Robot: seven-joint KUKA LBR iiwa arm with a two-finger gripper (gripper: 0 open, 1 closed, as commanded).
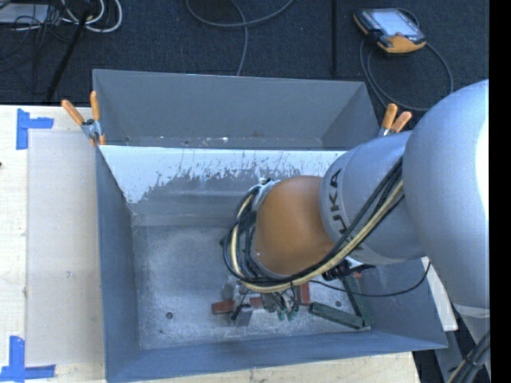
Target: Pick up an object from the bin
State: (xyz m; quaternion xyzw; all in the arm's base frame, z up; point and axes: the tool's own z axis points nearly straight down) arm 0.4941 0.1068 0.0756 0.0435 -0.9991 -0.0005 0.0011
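Observation:
My gripper (267, 303) hangs low over the bin floor near the front wall, mostly hidden under the arm's orange cover. Directly beneath it lies a small cluster of loose things. A small reddish-brown block (223, 306) is at the cluster's left edge, and another reddish-brown piece (304, 294) stands at its right. A dark flat bar (337, 316) lies on the floor just right of the gripper, slanting toward the front right corner. Whether anything sits inside the gripper is hidden.
The arm and its orange cover with looping cables fill the right half of the bin. The front wall is close in front of the cluster. Bare grey floor stretches to the left and toward the back wall.

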